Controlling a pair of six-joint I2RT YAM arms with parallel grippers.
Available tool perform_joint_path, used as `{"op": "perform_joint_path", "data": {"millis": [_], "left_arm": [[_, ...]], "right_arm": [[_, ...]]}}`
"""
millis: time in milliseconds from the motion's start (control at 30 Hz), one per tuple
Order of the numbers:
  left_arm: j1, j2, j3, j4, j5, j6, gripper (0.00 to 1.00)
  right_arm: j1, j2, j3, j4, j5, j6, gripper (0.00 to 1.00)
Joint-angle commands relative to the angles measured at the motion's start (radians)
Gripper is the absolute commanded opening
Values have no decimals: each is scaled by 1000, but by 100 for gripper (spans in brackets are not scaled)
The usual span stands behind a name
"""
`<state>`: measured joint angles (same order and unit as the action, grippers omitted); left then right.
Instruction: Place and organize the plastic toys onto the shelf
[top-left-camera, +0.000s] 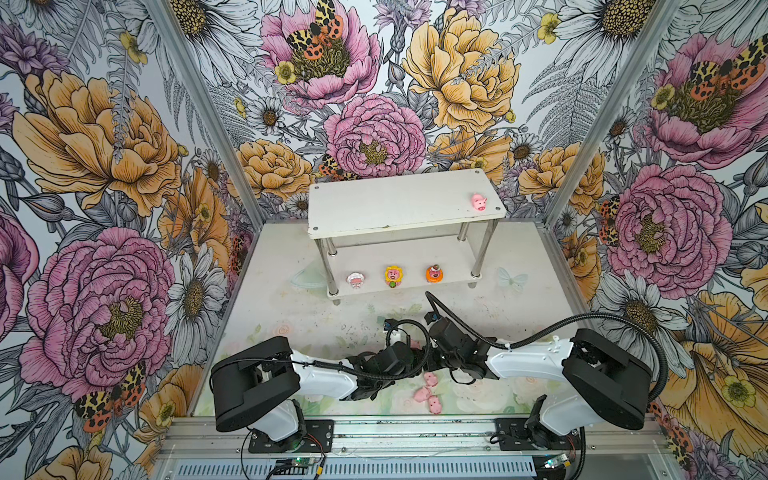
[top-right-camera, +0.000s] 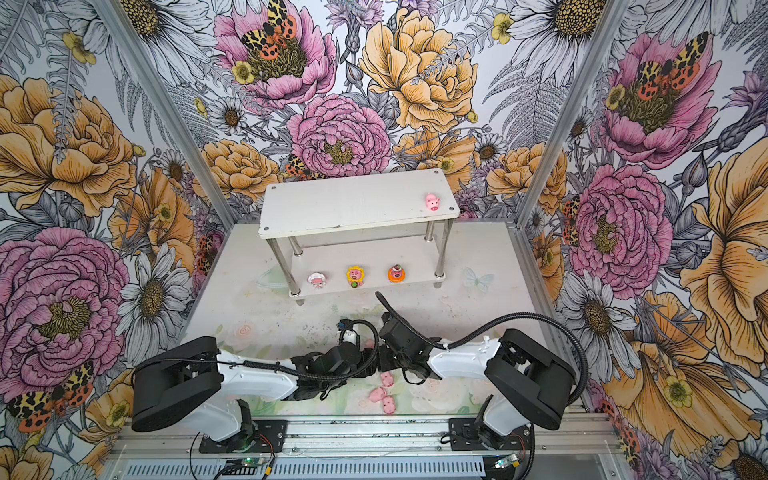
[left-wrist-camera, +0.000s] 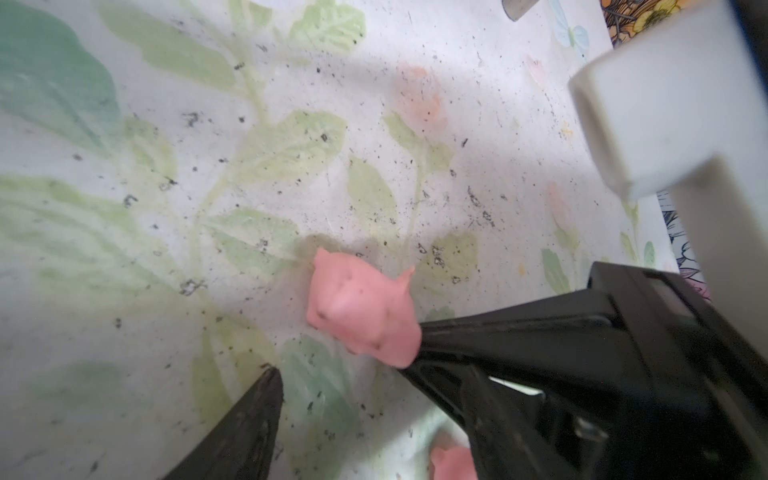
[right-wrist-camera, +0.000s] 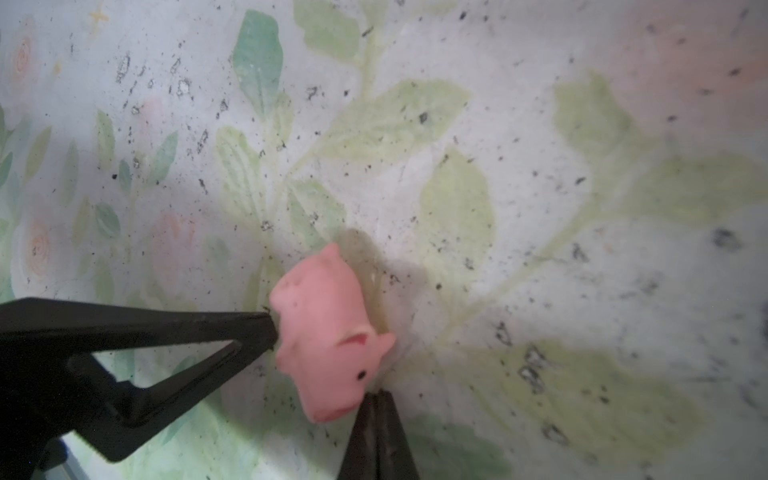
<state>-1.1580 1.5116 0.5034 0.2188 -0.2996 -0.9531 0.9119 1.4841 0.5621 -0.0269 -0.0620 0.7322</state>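
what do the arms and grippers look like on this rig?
Matching pair: left arm and right arm have white shells, bulky black joint housings and a black corrugated cable looping along each. The fingers are black, tapering to thin tips, one with a triangular cutout. No visible markings.

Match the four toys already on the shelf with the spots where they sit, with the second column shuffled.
Toys:
1. white-hooded figure
2. sunflower figure
3. orange figure
4. pink pig

Places on the shelf, as seen in both top views:
A. top tier, right end
B. lower tier, middle
C. lower tier, left
D. lower tier, right

Pairs: 1-C, 2-B, 3-D, 4-A
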Motion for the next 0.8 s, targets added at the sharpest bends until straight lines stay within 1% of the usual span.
{"op": "perform_joint_path", "data": {"millis": [0,100,233,267,300,333,400,633,767], "left_arm": [[-14,-11,49,-81,-40,7,73],[-13,-16,64,-103,-53,11,75],[-8,-24,79,-134,-68,13,82],[-7,-22,84,-139,-69,14,83],[-7,-20,88,-143,-68,14,84],[-6,-15,95,-148,-68,14,84],[-5,-3,108,-158,-66,15,84],[-5,43,159,-193,-51,13,75],[-5,56,199,-225,-55,17,74]], "right_arm": [[-21,-59,1,-88,42,-39,0],[-55,-111,-15,-114,51,-55,0],[-113,-181,-49,-135,48,-65,0],[-113,-193,-55,-140,46,-68,0],[-147,-205,-63,-144,46,-71,0],[-157,-216,-69,-146,43,-73,0],[-172,-231,-78,-150,39,-77,0],[-182,-253,-93,-150,28,-87,0],[-186,-254,-102,-150,33,-105,0]]}}
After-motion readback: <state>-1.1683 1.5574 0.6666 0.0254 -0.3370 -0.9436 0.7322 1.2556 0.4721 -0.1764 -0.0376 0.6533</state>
